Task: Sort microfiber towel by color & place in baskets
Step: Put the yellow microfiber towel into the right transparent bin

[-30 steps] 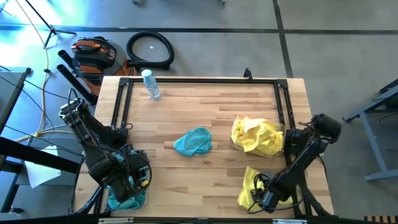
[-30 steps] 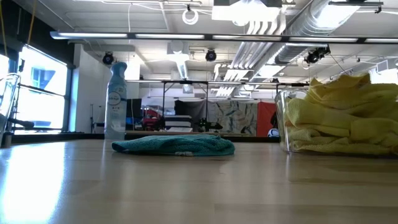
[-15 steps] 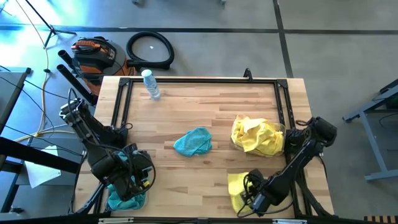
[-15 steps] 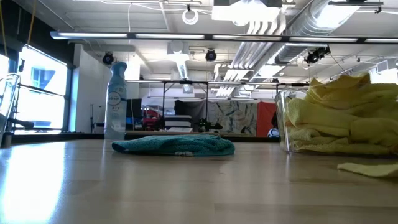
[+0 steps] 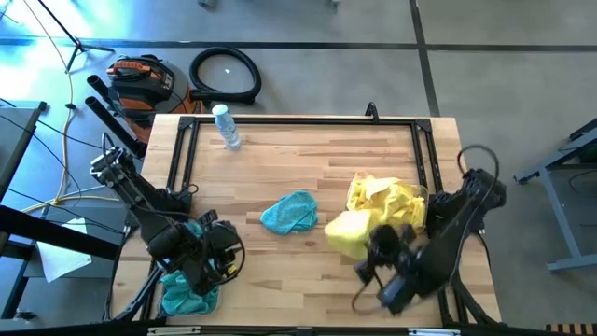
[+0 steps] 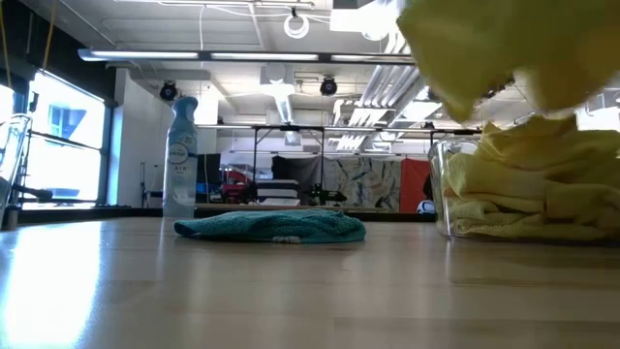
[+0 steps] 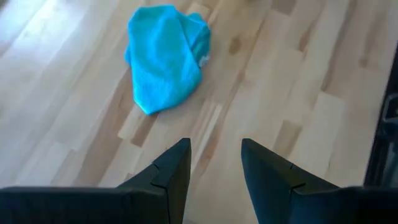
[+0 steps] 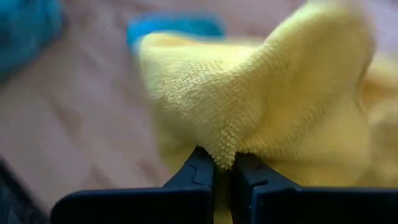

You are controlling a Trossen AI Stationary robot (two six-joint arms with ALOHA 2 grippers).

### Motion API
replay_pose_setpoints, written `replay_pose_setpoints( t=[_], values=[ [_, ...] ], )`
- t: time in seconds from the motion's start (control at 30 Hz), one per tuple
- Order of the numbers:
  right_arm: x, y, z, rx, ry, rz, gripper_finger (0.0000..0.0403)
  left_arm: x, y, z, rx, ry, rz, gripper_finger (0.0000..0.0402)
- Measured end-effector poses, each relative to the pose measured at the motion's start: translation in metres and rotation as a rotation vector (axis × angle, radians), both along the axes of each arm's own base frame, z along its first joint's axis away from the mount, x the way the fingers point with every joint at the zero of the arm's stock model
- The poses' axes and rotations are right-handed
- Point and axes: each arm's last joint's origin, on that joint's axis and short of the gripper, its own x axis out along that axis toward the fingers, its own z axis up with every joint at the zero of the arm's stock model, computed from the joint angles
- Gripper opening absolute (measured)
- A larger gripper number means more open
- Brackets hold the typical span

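Yellow towel (image 8: pixel 261 93) pinched between the right gripper's (image 8: pixel 222 167) two dark fingers, a fold of the cloth bunched right at the tips, the rest draping loose beyond them. Lifted clear of the table (image 5: pixel 308 159), seen from above as a blurred yellow patch (image 5: pixel 347 231) just beside the heaped basket; in the low view, hanging high in front of the ceiling (image 6: pixel 494 53). Exact height over the wood hard to judge, since cloth and arm are smeared there.

Close by on the right side of the table, a clear basket (image 6: pixel 441 184) piled above its rim with more yellow towels (image 5: pixel 387 201), folds spilling over the edge.

Near the middle of the table, a single teal towel (image 5: pixel 290 212) crumpled flat on the wood, well apart from both grippers; same cloth plain in the left wrist view (image 7: pixel 165 56) and lying low in the low view (image 6: pixel 271 226).

At the near left corner, more teal cloth (image 5: pixel 191 297) heaped under the left arm, probably in the second basket, though its walls barely show there.

Left gripper (image 7: pixel 214 165) hovering over bare wood, fingers parted with a gap between them, holding nothing, pointed toward the lone teal towel.

Farther off, a spray bottle (image 6: pixel 180 155) upright near the far left edge of the table.
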Motion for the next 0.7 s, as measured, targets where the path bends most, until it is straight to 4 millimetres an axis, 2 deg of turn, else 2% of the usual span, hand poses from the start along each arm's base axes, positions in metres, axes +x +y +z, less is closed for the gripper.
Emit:
replay_pose_setpoints(
  t=[0.1, 0.23, 0.33, 0.47, 0.7],
  values=[
    [0.004, -0.032, 0.017, -0.05, -0.038, -0.043, 0.0004, 0.005, 0.006, 0.0, 0.021, -0.006, 0.016, 0.0133],
    [0.002, -0.072, 0.022, -0.105, -0.012, -0.068, 0.0002, 0.012, 0.015, 0.0, 0.047, 0.001, 0.032, 0.0133],
    [-0.008, -0.096, 0.023, -0.121, 0.008, -0.085, 0.0002, 0.019, 0.024, 0.0, 0.069, 0.014, 0.044, 0.0133],
    [-0.03, -0.118, 0.02, -0.107, 0.015, -0.117, 0.0001, 0.029, 0.039, 0.0, 0.105, 0.037, 0.057, 0.0133],
    [-0.071, -0.141, 0.005, -0.042, 0.001, -0.175, 0.0001, 0.043, 0.065, 0.0, 0.154, 0.073, 0.09, 0.0133]
  ],
)
